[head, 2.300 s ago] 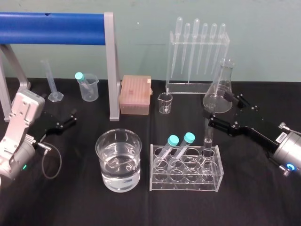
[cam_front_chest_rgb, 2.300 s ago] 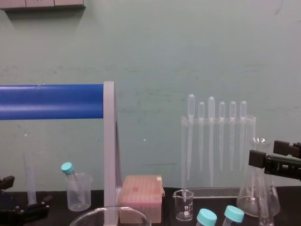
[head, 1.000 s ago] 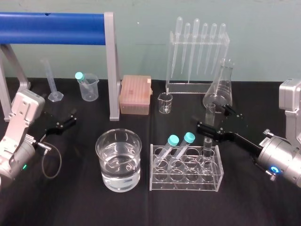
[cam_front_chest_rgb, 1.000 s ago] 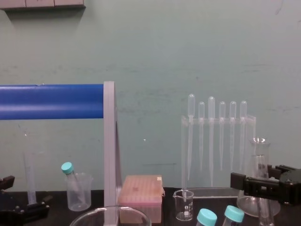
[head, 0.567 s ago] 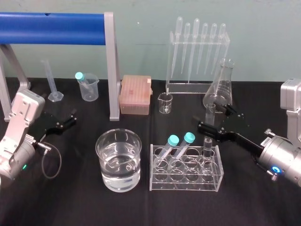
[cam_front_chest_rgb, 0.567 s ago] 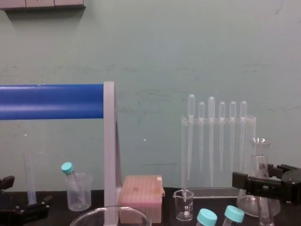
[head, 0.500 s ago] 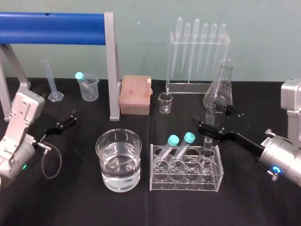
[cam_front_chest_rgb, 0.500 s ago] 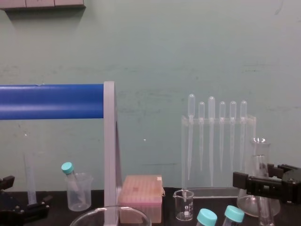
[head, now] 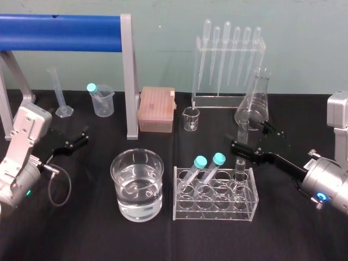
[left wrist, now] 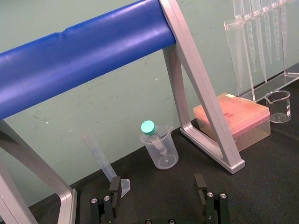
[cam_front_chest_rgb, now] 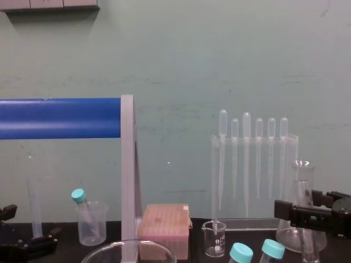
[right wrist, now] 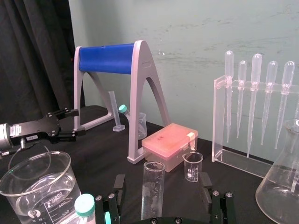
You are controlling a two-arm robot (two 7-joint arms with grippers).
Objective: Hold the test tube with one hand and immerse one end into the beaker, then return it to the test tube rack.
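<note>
Here we are over the black table (head: 81, 234), filling the lower two thirds of the head view, with the big blue roller (head: 60, 32) on its grey frame along the upper left. From the right edge the right gripper (head: 250, 136) reaches in towards the middle, and its claw is spread wide: one finger either side of the test tube (head: 243, 130), with clear space on both sides in the right wrist view, so nothing is gripped. Far left, mid-height, the left gripper (head: 81, 136) sits low over the table, well apart from the glassware in the centre, and its own wrist view shows that claw wide open too, nothing between the fingers. On to the pipette stand (head: 228, 60) at upper right, against the wall, and below centre-left the beaker (head: 120, 179), roughly half full of water. Just to its right stands the clear rack (head: 215, 211), lower centre. The flask (head: 254, 106) is behind it, right of centre, and the pink box (head: 156, 109) sits at upper centre beside the frame's grey leg. And there's our test tube, upright in the hole at the rack's right-hand end, open mouth up. Two teal-capped tubes (head: 200, 161) lean in the rack's left-hand holes
</note>
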